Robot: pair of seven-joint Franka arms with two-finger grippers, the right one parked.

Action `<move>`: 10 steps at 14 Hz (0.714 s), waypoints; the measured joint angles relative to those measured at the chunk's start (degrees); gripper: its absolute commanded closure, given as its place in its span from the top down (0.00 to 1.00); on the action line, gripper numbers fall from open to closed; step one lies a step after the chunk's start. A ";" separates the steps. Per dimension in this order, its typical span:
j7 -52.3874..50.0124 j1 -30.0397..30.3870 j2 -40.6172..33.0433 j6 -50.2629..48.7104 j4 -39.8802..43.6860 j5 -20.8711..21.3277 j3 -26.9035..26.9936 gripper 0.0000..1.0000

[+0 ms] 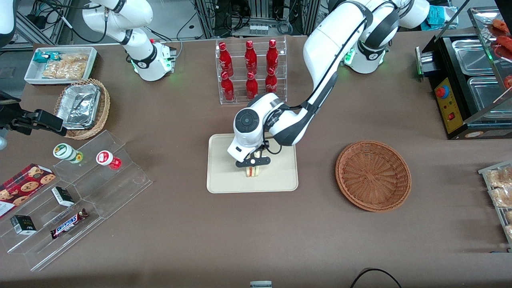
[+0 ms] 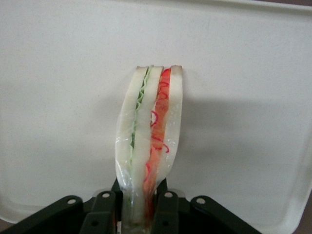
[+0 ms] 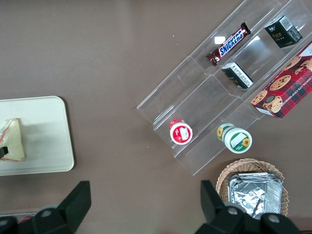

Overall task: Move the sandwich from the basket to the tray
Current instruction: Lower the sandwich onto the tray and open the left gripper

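My left gripper (image 1: 252,162) is over the cream tray (image 1: 224,180) and is shut on the sandwich (image 1: 252,171). It holds the sandwich upright, low over the middle of the tray. I cannot tell whether the sandwich touches the tray. In the left wrist view the black fingers (image 2: 168,214) clamp the wrapped wedge (image 2: 151,126) on both bread sides, with green and red filling showing along its edge above the tray (image 2: 58,97). The sandwich (image 3: 12,141) and tray (image 3: 46,146) also show in the right wrist view. The reddish-brown basket (image 1: 373,175) lies empty beside the tray, toward the working arm's end.
A clear rack of red bottles (image 1: 250,70) stands farther from the front camera than the tray. A clear stepped display (image 1: 80,192) with snacks, a tan basket with foil containers (image 1: 82,108) and a white snack bin (image 1: 60,64) lie toward the parked arm's end. A black appliance (image 1: 468,80) stands at the working arm's end.
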 measured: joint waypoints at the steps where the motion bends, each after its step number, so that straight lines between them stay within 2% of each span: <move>1: -0.45 0.00 -0.38 0.04 0.24 0.00 -0.08 1.00; 8: -1.32 0.16 -8.77 -5.97 1.08 0.74 0.27 1.00; 10: -1.32 0.47 -10.75 -9.35 1.09 2.12 0.85 1.00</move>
